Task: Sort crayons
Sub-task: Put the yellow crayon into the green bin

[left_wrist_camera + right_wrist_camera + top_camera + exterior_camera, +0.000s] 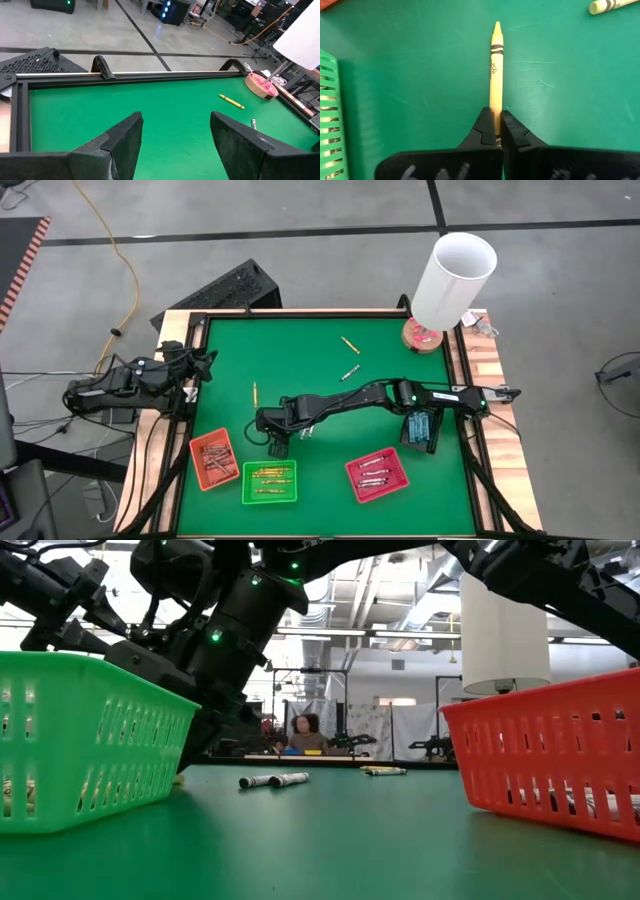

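Bench (330,395) carried the green tray (269,482) just beside the right pincer (496,131), probably the yellow crayon's (495,75) destination. Right arm reached low across; pincer closed on the crayon's butt end, tip lying ahead. Left pincer (175,142) waited wide apart, empty, well off at the edge.

Robotics lab: taped concrete floor (300,210), yellow cable (125,275), other rigs and seated person (303,732) behind.
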Robot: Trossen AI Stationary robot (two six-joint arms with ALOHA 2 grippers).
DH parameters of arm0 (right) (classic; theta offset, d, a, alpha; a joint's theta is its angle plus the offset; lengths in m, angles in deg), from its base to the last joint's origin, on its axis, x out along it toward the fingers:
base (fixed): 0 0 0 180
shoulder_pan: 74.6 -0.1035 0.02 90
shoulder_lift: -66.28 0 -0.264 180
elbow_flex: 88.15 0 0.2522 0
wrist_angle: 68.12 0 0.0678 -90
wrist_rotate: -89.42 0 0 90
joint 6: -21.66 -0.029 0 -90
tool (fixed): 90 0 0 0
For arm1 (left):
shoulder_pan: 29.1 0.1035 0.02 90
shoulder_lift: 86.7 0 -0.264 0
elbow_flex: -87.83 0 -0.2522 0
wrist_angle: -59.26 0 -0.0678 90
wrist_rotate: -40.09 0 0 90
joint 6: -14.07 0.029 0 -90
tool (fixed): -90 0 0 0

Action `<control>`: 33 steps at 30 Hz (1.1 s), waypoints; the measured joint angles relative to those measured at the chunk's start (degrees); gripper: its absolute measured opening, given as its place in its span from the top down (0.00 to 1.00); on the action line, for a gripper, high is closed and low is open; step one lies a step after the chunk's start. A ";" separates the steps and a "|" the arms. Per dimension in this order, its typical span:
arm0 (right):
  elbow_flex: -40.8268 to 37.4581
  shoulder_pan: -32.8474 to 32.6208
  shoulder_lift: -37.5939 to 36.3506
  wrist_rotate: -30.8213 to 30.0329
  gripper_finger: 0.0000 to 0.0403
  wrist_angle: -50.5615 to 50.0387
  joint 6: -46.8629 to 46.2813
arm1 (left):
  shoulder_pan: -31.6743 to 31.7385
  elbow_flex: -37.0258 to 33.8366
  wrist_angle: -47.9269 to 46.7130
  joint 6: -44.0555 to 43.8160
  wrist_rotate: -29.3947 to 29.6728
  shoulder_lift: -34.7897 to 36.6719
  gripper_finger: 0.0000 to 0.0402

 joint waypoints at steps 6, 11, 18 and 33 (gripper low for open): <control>-0.17 0.23 -1.08 -3.13 0.99 -0.83 0.04 | 0.00 0.00 0.00 0.00 -0.02 0.01 0.44; -0.20 0.21 -1.96 -5.15 1.00 -1.04 0.30 | -0.02 0.00 0.02 0.02 0.00 0.00 0.44; -0.15 -0.21 -4.13 -7.06 1.00 -1.03 0.39 | -0.02 0.00 0.02 0.01 -0.02 0.02 0.44; -0.04 -5.03 -10.66 -7.79 1.00 4.72 4.94 | 0.00 -0.04 0.01 -0.35 -0.23 -0.03 0.44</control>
